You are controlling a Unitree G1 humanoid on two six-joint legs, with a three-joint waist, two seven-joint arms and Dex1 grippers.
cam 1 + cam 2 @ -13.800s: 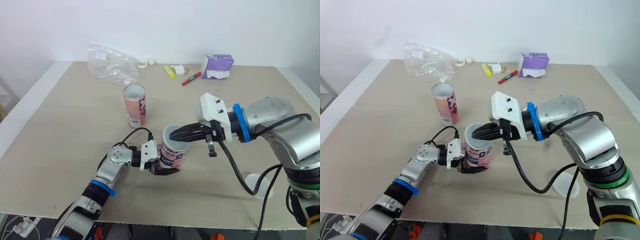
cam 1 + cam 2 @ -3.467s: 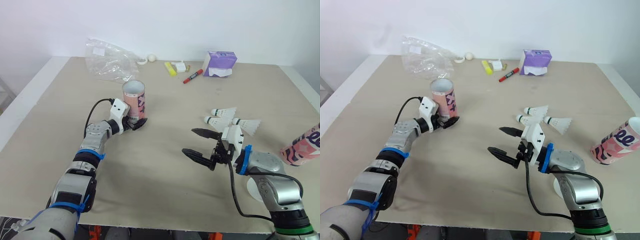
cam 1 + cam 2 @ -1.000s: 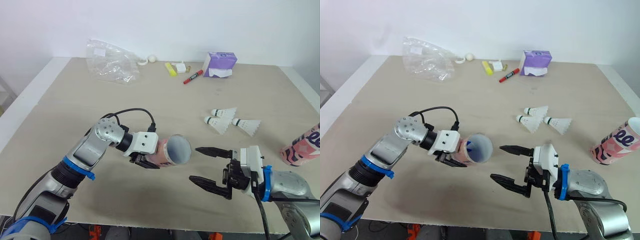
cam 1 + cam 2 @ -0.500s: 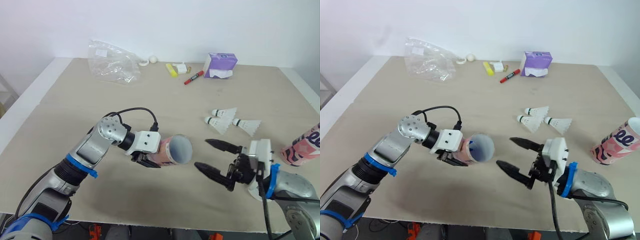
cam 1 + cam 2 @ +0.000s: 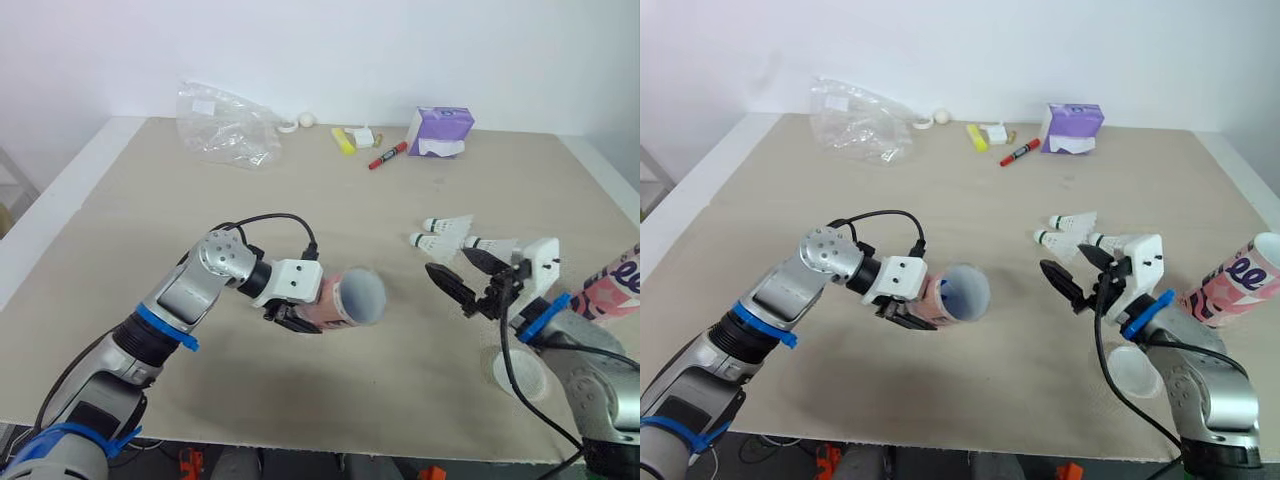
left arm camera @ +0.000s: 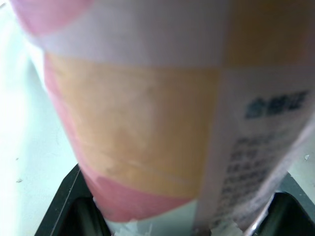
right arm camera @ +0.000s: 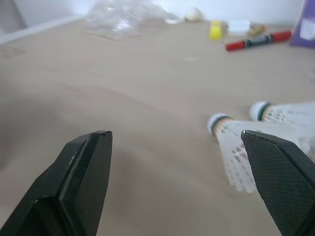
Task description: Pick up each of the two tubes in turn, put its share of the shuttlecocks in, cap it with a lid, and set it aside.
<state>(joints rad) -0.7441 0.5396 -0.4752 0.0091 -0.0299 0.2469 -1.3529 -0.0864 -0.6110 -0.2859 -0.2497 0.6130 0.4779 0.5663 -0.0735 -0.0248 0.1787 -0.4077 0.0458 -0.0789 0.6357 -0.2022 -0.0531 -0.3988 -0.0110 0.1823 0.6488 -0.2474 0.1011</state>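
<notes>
Beige table: left end effector pinches the tipped tube; the spread right end effector has swung toward the shuttlecocks at two o'clock, so loading likely starts.

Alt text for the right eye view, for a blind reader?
The left gripper holds a pink tube sideways, its open mouth facing the open right gripper, which is near three shuttlecocks on the table. A second tube is at the right edge.
</notes>
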